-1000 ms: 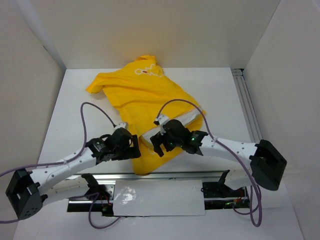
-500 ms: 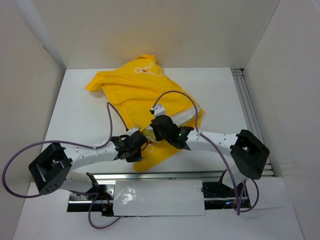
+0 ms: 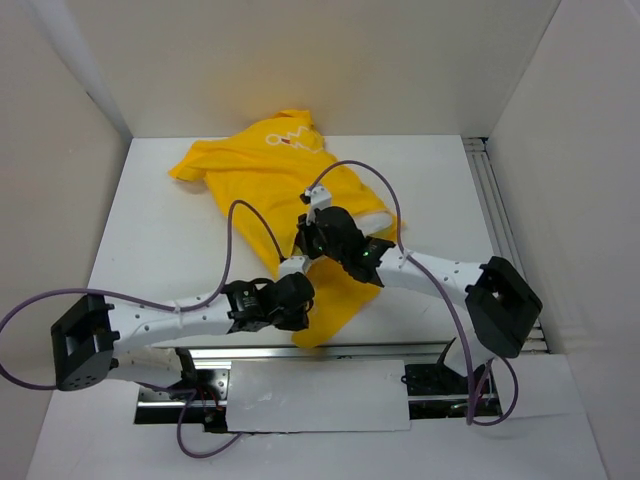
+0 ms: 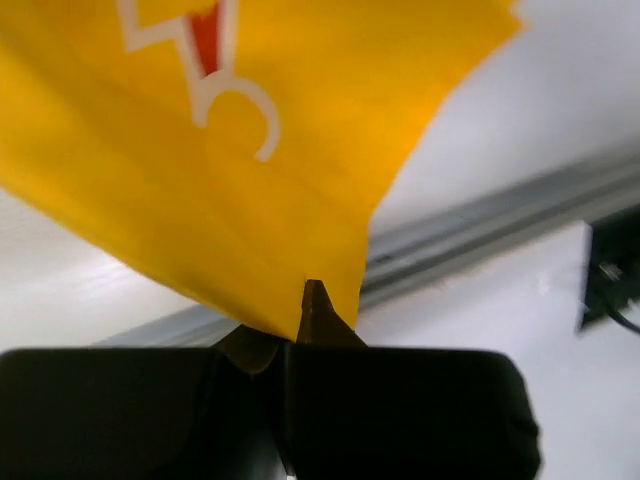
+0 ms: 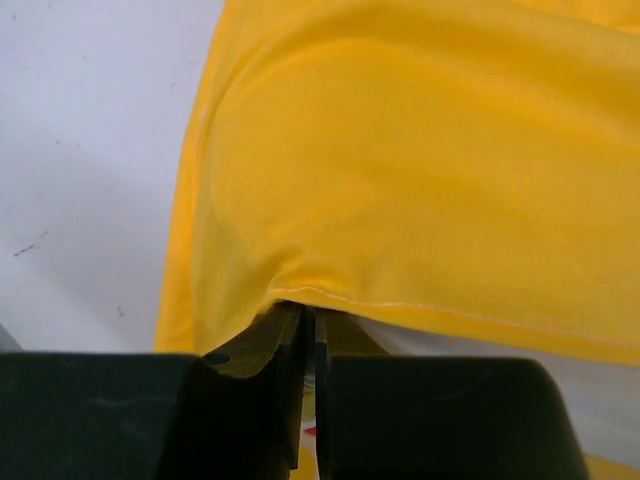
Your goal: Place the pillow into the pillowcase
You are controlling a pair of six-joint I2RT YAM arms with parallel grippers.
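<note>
Moved rightward since the earlier frame, left gripper [image 3: 297,300] clamped on near corner of pillowcase [image 3: 270,175] spread mid-table [image 3: 150,230], right gripper [image 3: 310,236] pinching its hem above white pillow [image 5: 500,350].

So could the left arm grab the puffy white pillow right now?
Probably not. The left gripper is shut on a corner of the bright yellow fabric pillowcase, and that case covers nearly all the puffy white pillow; only a white strip shows beside the right gripper.
</note>
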